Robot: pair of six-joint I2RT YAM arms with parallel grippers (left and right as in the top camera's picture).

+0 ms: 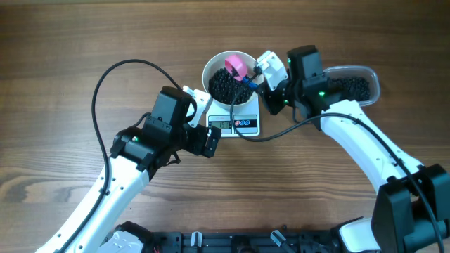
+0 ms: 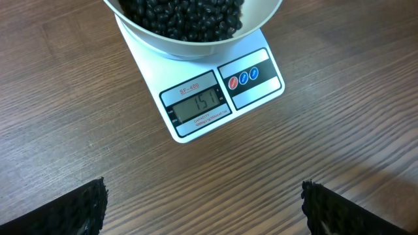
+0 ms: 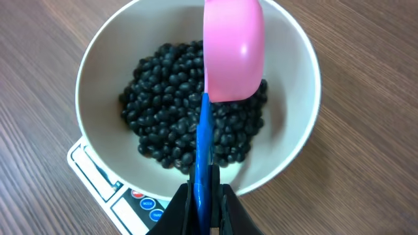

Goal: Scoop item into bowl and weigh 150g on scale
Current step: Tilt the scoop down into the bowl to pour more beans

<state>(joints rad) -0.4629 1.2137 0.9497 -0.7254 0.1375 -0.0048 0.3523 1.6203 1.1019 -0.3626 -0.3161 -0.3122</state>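
The white bowl sits on the small white digital scale, which rests on the wooden surface. A loose heap of black beans covers the bowl's bottom. The scale's display appears to read 151. The right tool is clamped tight on the blue handle of a pink scoop, whose head hangs over the beans. The left tool is spread wide and holds nothing, hovering just in front of the scale's display edge. A clear tub with more beans lies beside the right arm.
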